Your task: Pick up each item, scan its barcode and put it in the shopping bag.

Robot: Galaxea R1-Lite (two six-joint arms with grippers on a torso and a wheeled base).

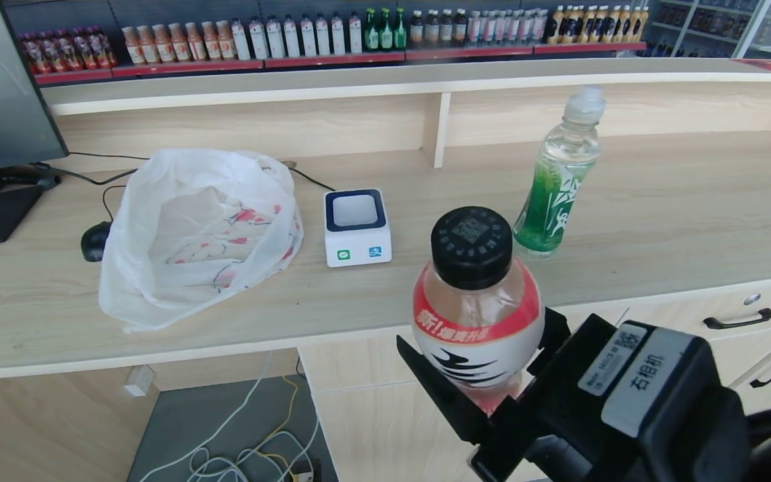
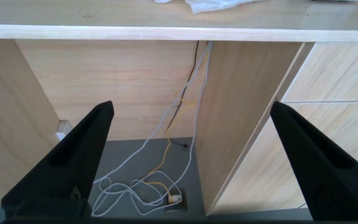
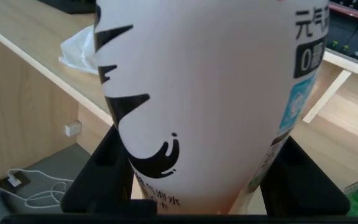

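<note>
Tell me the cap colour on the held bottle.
The cap is black; head view shows it best.

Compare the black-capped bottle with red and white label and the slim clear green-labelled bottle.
The black-capped bottle is held in the right gripper; the green-labelled bottle stands on the wooden counter. The black-capped bottle is squat with a wide cap; the green-labelled bottle is slim with a narrow pale cap. Both are upright, capped.
</note>
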